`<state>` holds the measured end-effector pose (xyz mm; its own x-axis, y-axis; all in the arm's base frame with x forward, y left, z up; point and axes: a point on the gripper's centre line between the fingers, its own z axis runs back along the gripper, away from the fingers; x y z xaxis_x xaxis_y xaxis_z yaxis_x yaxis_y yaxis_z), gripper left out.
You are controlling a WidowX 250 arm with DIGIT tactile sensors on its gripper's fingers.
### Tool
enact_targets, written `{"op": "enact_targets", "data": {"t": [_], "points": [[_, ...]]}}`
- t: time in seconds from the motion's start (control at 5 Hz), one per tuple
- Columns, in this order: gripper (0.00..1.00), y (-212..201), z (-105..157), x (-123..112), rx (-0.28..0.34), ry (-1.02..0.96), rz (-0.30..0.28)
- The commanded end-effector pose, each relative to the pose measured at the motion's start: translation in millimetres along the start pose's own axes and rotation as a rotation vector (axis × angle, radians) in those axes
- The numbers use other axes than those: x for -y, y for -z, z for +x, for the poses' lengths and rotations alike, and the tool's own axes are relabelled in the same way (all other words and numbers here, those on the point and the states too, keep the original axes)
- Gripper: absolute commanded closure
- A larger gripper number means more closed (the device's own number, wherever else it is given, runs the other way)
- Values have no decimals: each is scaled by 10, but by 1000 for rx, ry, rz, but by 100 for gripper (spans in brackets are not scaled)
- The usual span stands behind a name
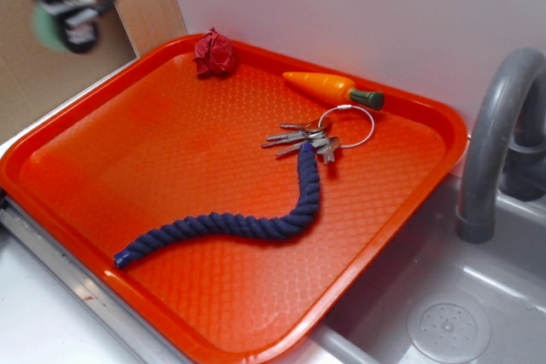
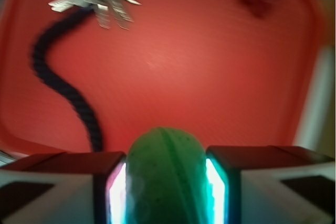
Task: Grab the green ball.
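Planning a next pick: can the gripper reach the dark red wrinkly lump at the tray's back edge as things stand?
Probably not yet: the gripper is shut on the pale green dimpled ball, held above the orange tray. The way to the dark red wrinkly lump looks free.

tray [image 1: 102,159]: we see glossy orange plastic, waffle-textured
rope [image 1: 256,226]: twisted navy cord, matt
keys [image 1: 299,136]: shiny metal
green ball [image 2: 167,177]: we see matt, dimpled rubber
faucet [image 1: 495,134]: smooth grey plastic

- The exterior view looks down obliquely on the orange tray [image 1: 213,159] from its sink-side corner.
- The wrist view hangs high, facing down; both share the keys [image 2: 97,1] at 11 o'clock.
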<state>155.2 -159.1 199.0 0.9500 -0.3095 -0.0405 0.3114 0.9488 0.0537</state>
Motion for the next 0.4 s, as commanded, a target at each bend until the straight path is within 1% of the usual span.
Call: {"op": "enact_targets", "data": {"t": [0.0, 0.2], "points": [[100, -430, -434, 26, 122, -52, 159], [100, -408, -493, -9, 108, -44, 122]]}}
